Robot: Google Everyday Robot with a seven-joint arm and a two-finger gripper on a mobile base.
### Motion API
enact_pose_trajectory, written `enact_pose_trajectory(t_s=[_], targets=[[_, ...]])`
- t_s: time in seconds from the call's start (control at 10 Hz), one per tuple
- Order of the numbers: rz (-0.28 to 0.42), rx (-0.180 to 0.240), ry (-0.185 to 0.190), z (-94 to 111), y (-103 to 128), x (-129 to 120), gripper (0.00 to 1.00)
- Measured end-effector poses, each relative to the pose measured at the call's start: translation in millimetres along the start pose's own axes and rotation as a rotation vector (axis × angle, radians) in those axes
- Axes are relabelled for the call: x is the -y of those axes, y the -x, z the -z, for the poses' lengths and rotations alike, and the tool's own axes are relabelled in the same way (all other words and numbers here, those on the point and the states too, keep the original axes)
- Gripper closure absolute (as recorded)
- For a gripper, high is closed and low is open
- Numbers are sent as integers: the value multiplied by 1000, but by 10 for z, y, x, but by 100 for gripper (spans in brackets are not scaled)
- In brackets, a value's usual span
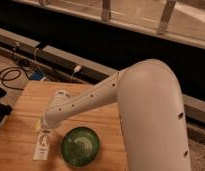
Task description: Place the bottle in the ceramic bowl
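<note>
Checking progress: not done. Bottle [42, 145] outside the ceramic bowl [80, 146], just beside its rim, over the wooden table [26, 102]. Resting on the wood or hanging from above: cannot tell. Gripper [45, 129] down at the low end of the white arm [96, 97], right at the bottle's top end, touching or very near. Gripper state: cannot tell, hidden under the wrist housing. Grasp unconfirmed.

Containers: only one, the bowl. Dark green, glossy, pale rings inside, upright on the table near its front edge. Nothing inside apart from reflections, as far as visible.

Left to do, by judgement: confirm hold on the bottle, lift clear of the rim, shift sideways over the bowl's middle, lower, let go. Short travel, with bottle and bowl nearly adjacent. Main risk: clipping the rim with the bottle's lower end and nudging the bowl. Off the table: dark cables [8, 75] on the floor beyond the far corner, not in the way.
</note>
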Motion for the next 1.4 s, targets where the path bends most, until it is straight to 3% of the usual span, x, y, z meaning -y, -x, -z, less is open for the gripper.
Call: enact_pose_trajectory(t_s=[0.3,0.7,0.9,1.2,1.4], targets=[[14,5,-20,34,43,-14,100],[5,68,-64,437,86,63,100],[7,68,-63,437,74,50,100],[-28,127,-60,635,8,254,100],[-36,127,-60,617,-20,274,100]])
